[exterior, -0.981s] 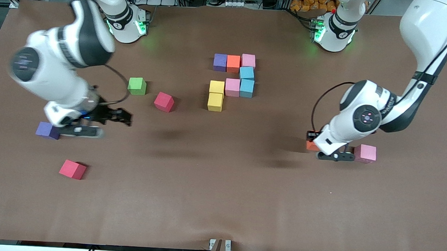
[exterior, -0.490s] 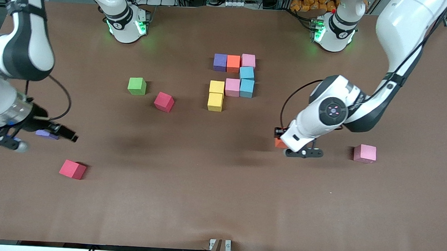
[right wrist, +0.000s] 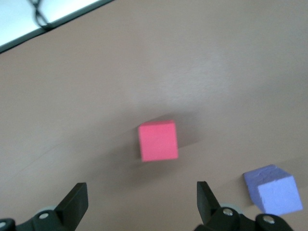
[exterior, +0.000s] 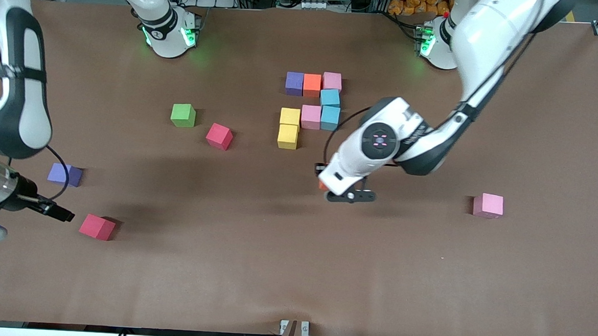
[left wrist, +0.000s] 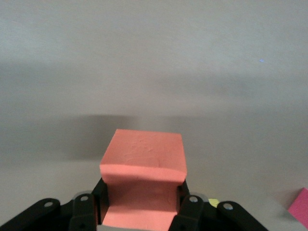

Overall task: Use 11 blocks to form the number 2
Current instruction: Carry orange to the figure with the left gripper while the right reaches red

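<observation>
Front view: left end effector (exterior: 350, 195) pinches an orange cube (exterior: 322, 185), carried over bare counter (exterior: 293, 270). The part-built 2 (exterior: 311, 106) lies up toward the bases from it: eight cubes in four rows, last row missing. Pink cube (exterior: 488, 205) sits well apart toward the left arm's end. Right end effector (exterior: 25, 216), fingers spread and empty, hangs just beside a red cube (exterior: 97, 226), with a purple cube (exterior: 65, 174) near. Another red cube (exterior: 219, 136) and the green cube (exterior: 183, 115) lie between it and the 2.

Left wrist view: orange cube (left wrist: 143, 180) is clamped between both fingers (left wrist: 190, 211). Most of it stands out past the tips, so the hold looks shallow. Risk: a quick stop could twist it, and it would land askew.

Right wrist view: red cube (right wrist: 158, 140) lies centred ahead of the spread fingers (right wrist: 72, 206), purple cube (right wrist: 274, 189) off to one side.

Risks judged: lowering the orange cube too close could shove the yellow cubes (exterior: 288, 129). The 2 already holds a purple cube, so a wrong pick would spoil the count.
</observation>
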